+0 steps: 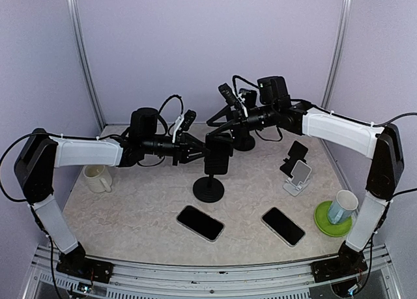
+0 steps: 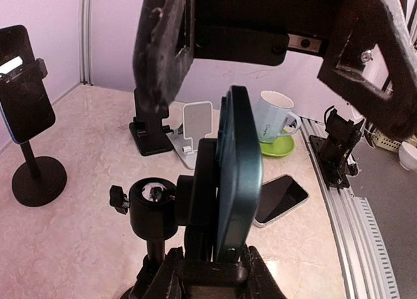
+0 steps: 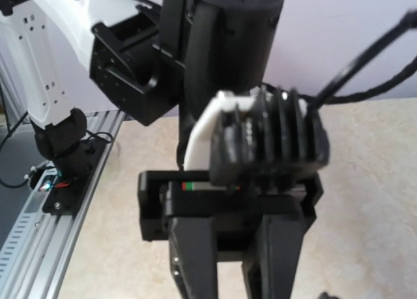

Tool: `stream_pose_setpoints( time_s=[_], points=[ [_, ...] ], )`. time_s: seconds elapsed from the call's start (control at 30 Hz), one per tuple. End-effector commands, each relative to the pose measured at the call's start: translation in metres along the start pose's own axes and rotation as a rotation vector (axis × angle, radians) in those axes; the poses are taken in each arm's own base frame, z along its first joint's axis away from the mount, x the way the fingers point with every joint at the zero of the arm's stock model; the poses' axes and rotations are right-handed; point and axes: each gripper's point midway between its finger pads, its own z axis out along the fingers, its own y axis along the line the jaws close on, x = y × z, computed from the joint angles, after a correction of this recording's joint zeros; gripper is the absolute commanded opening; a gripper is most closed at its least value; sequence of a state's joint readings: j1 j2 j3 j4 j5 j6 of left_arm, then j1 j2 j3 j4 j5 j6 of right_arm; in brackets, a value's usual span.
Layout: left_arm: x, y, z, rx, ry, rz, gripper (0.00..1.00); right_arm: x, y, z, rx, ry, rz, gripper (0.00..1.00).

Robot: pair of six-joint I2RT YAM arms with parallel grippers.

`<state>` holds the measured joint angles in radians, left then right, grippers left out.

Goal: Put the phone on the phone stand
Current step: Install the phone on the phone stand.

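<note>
Phone (image 1: 216, 157) sits in clamp of stand (image 1: 208, 189), mid tabletop. Placing looks done; only letting go and backing off remain, I judge. Phone upright, long axis vertical, broad face toward near edge, edge-on in left wrist view. My left jaws closed on phone, holding it. My right jaws spread, empty, just above phone's top.
</note>
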<state>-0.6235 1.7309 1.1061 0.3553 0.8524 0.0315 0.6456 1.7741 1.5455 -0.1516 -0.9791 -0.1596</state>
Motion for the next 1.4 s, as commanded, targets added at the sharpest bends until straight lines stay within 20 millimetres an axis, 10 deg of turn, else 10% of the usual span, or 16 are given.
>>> stream_pose_setpoints(
  time_s=[0.0, 0.47, 1.1, 1.37],
  points=[
    [-0.004, -0.006, -0.003, -0.005, -0.011, 0.015, 0.0, -0.005, 0.008, -0.011, 0.063, -0.01, 0.017, 0.75],
    [-0.005, -0.011, -0.008, -0.01, -0.018, 0.017, 0.0, 0.054, -0.015, -0.017, 0.168, 0.011, 0.206, 0.74],
    [-0.007, -0.014, -0.009, -0.026, -0.029, 0.016, 0.0, 0.068, -0.028, -0.018, 0.253, -0.051, 0.267, 0.15],
    [-0.009, -0.015, -0.009, -0.026, -0.026, 0.019, 0.0, 0.061, -0.008, -0.013, 0.123, -0.054, 0.262, 0.37]
  ],
)
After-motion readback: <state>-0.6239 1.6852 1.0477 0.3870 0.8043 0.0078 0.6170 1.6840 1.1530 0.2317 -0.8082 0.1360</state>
